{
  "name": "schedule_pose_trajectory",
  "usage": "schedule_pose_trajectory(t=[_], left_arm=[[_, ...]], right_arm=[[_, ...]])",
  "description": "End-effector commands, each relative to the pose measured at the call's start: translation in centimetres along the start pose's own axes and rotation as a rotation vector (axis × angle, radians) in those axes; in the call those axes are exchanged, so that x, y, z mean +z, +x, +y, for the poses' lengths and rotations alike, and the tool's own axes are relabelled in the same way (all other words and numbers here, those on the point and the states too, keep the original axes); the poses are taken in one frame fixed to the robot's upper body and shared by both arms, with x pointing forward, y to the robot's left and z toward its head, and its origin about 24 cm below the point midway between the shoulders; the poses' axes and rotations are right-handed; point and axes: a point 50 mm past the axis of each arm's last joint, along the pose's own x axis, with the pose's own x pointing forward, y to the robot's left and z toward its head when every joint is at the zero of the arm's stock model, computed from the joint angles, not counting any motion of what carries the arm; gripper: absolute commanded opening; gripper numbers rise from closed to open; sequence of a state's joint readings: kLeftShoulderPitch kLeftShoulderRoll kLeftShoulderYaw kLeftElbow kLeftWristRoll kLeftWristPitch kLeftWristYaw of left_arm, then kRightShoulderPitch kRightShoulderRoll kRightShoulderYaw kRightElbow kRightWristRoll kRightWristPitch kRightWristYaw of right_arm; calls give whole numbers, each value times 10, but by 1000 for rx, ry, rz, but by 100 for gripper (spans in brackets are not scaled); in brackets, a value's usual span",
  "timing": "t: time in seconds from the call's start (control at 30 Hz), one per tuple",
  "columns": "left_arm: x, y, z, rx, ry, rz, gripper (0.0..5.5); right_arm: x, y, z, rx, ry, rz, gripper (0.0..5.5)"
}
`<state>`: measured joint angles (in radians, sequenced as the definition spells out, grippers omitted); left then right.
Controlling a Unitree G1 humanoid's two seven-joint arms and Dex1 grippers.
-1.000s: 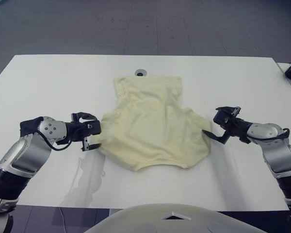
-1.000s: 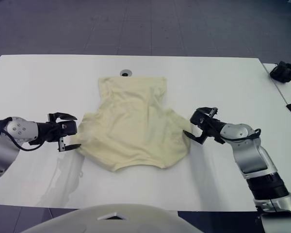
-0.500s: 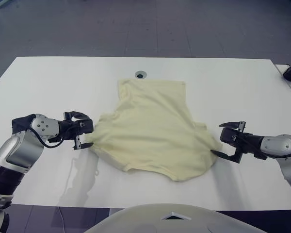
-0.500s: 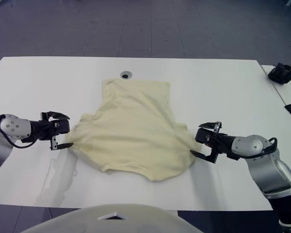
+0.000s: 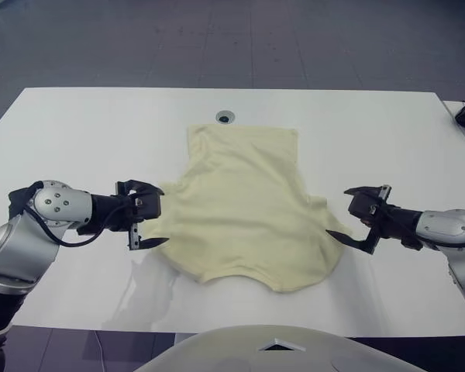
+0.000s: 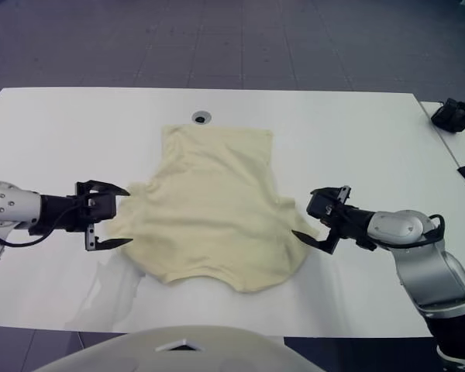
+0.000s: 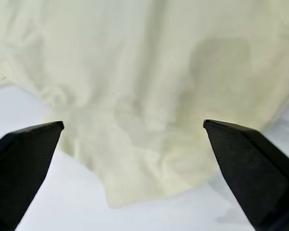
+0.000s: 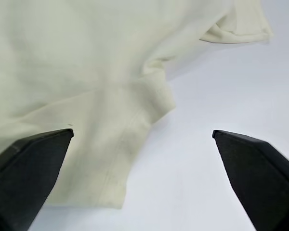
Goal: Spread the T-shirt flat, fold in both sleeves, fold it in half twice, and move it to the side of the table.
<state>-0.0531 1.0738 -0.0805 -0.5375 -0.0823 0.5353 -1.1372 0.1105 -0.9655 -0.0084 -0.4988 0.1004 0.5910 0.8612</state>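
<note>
On the white table (image 5: 77, 124), the pale yellow cotton T-shirt (image 5: 244, 201) looked limp and light; left gripper (image 5: 161, 215) and right gripper (image 5: 337, 213) gaped empty beside its sleeves, the likeliest holds.

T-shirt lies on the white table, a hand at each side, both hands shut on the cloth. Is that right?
Not quite: both hands are open, holding no cloth. The wrist views show the left hand and the right hand with fingers spread wide. The T-shirt does lie on the white table, a hand at each side.
</note>
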Motion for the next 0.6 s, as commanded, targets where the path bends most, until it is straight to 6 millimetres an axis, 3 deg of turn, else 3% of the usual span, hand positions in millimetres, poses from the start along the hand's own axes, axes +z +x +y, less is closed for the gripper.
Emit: schedule_pose_trajectory(t=[0.03,0.23,0.6], left_arm=[[4,16,-20,-70,-12,-15,540],[-7,30,-35,-133,-25,35,540],[-30,25,-37,-206,-39,121,540]], right_arm=[[9,-3,-1,-6,-14,-35,538],[15,-3,14,100,-21,-85,538],[2,6,49,242,-27,-38,538]])
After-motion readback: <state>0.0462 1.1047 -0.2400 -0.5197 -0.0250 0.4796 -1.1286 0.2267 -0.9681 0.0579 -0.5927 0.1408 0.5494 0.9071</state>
